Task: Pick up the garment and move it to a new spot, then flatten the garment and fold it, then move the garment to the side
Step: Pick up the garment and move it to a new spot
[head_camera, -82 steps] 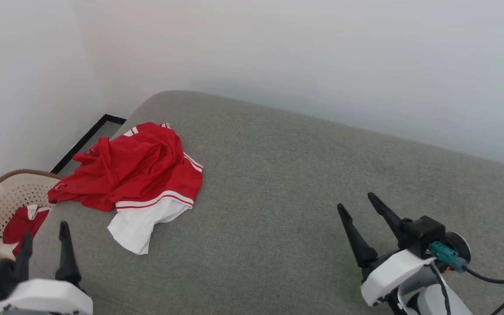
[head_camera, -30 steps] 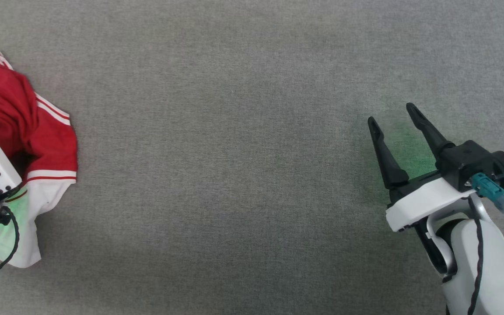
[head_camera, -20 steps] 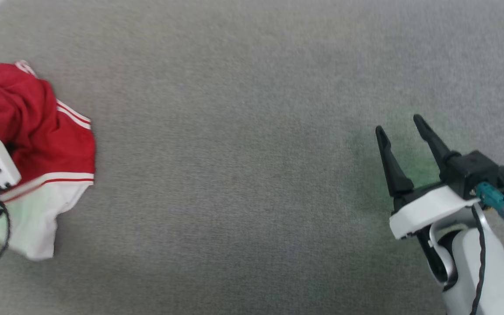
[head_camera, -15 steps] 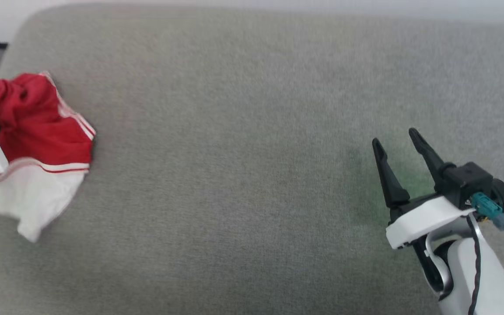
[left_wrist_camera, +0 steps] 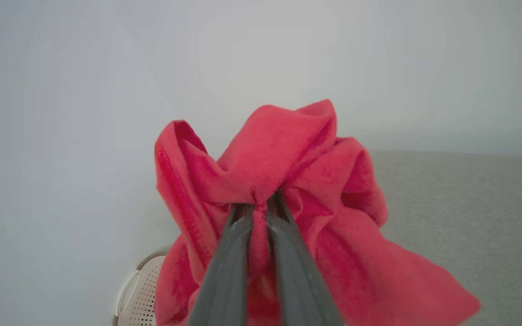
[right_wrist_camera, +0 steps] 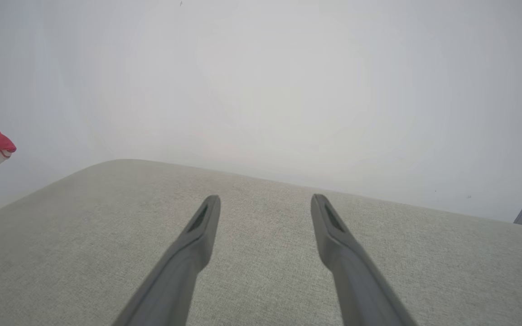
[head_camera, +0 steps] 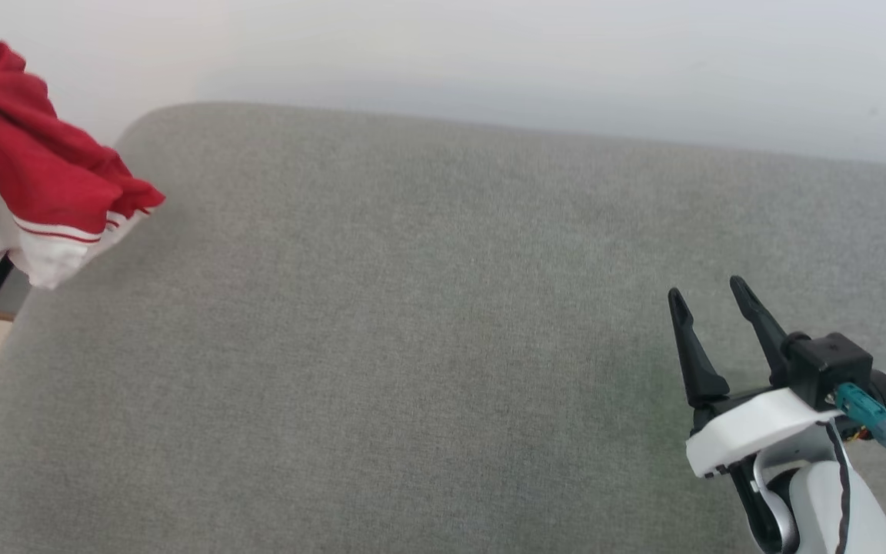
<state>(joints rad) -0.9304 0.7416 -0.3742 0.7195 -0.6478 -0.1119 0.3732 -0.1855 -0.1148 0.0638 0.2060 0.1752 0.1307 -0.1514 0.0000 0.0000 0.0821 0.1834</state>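
While right gripper hovers spread, left gripper pinches the garment aloft

The grey upholstered pad in front of me takes up most of the head view, running from the bottom edge up to a long far edge against the pale wall. Its cover is a fine, even weave, lying smooth and flat. The corner at the upper left of the frame is rounded. The garment hangs at that corner; whether its lowest white fold touches the pad I cannot tell.
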